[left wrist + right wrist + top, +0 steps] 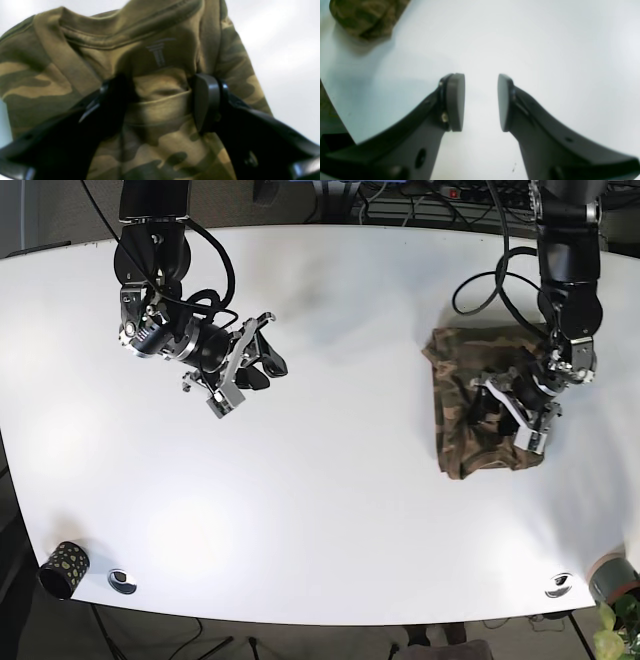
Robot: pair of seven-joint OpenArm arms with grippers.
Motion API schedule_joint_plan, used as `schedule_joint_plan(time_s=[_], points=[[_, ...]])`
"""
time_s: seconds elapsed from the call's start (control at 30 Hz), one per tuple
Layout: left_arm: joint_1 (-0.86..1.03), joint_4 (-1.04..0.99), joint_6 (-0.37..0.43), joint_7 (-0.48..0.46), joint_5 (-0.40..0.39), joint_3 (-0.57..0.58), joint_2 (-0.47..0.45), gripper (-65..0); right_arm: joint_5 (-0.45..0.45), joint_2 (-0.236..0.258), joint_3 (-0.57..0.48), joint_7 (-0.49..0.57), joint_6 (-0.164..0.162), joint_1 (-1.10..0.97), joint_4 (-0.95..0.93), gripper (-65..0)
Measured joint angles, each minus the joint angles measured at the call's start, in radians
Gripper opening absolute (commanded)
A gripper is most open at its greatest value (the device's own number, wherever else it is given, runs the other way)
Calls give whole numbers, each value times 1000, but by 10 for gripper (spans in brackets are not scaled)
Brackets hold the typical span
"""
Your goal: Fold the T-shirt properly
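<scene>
At the near left corner of the white desk (330, 510), in the base view, lies a small dark patterned cylinder (62, 569), with a small round silver disc (122, 581) just beside it along the near edge.

Toward the far left of the desk, the right gripper (262, 358) hangs over bare white surface, well apart from the garment. Its wrist view shows the two grey pads (456, 101) standing apart with an open gap and nothing between them; a corner of camouflage cloth shows only at that view's upper left.

Toward the right edge of the desk lies the olive-and-tan camouflage cotton T-shirt (470, 400), folded into a compact, roughly rectangular bundle, its near edge slightly uneven. The left gripper (505, 408) sits on the right part of this bundle. In the left wrist view the black fingers (206, 100) press down on a raised fold of the T-shirt's cloth (160, 100), still well apart, with the ribbed neckline above them.

Near the right end of the near edge lies a second small silver disc (558, 584), and at the near right corner a grey cylindrical object (612, 577) beside some green leaves (615, 635).
</scene>
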Motion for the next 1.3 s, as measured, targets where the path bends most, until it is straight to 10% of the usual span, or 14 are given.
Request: schedule_joint_plan(time_s=[0.57, 0.77, 1.3], points=[[-21, -123, -65, 113, 67, -11, -325, -268, -3, 0, 0, -1, 0, 0, 3, -447], [2, -215, -93, 26, 92, -7, -421, -268, -3, 0, 0, -1, 0, -3, 54, -447], [-114, -271, -203, -13, 134, -11, -482, -268, -4, 18, 1, -1, 0, -5, 68, -447]])
